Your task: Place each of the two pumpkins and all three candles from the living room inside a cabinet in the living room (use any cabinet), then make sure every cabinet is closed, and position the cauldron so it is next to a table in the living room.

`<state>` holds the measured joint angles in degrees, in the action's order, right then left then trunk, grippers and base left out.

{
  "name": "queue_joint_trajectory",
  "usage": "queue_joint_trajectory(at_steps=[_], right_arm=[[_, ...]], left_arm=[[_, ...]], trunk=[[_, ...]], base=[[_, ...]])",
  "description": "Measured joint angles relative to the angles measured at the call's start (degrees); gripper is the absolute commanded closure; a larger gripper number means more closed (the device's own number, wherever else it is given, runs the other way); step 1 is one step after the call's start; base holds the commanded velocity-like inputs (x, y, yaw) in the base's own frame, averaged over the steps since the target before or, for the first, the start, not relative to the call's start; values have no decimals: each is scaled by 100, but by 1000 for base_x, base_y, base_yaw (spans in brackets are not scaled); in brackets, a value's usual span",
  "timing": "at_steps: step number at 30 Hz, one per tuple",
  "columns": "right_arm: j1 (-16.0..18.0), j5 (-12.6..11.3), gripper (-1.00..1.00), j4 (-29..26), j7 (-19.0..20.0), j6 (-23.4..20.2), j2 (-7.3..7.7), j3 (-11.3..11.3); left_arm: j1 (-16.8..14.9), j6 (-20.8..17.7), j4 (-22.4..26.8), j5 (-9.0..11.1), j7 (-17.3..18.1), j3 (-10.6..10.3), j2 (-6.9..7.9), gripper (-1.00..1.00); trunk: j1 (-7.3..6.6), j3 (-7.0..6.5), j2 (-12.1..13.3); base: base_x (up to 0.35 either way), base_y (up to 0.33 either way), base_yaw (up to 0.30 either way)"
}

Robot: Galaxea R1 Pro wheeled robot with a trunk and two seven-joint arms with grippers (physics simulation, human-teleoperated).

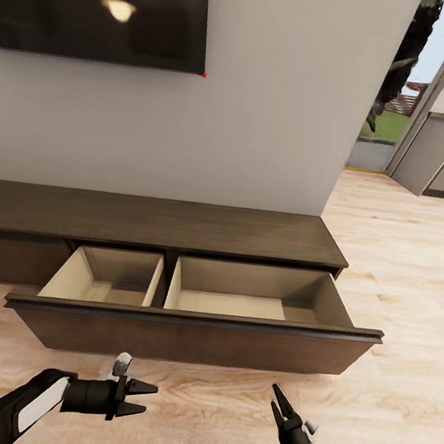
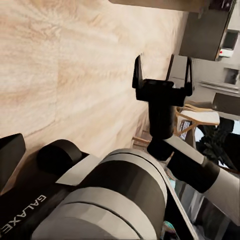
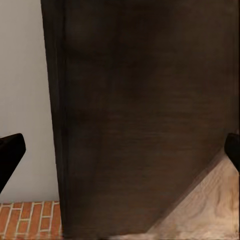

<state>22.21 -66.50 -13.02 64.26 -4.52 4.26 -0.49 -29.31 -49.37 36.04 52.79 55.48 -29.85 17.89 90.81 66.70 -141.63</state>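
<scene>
Standing against the pale wall, the cabinet [image 1: 158, 224] runs long and low in dark brown wood, and its wide drawer front [image 1: 193, 334] is pulled out toward the robot, baring two pale wood compartments with nothing visible in them. Just in front of that drawer front, over the light wood floor [image 1: 411, 275], the left tool [image 1: 146, 399] hangs with its two dark fingers spread apart and nothing between them. Near it, also in front of the drawer, the right tool [image 1: 276, 399] points toward the cabinet with its fingers parted and empty; its wrist view looks onto the cabinet's dark wood [image 3: 145, 120]. Above the cabinet, a dark screen [image 1: 103, 7] hangs on the wall.
</scene>
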Motion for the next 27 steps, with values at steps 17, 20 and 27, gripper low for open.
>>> queue_joint_trajectory(at_steps=[17, 20, 27], right_arm=[[0, 288, -100, 334, -810, -2, 49, 8], [0, 294, -100, 335, -805, 9, 70, 14], [0, 290, -100, 340, -809, 7, 88, 16]], left_arm=[[0, 673, -436, -7, -712, 36, -231, -100], [0, 721, -453, -8, -712, 34, -224, -100], [-1, 734, -576, -13, -702, 39, -203, -100]], trunk=[[-374, -305, 682], [-439, -359, 802], [-593, -485, 1083]], base=[[0, 0, 0], [0, 0, 0], [0, 0, 0]])
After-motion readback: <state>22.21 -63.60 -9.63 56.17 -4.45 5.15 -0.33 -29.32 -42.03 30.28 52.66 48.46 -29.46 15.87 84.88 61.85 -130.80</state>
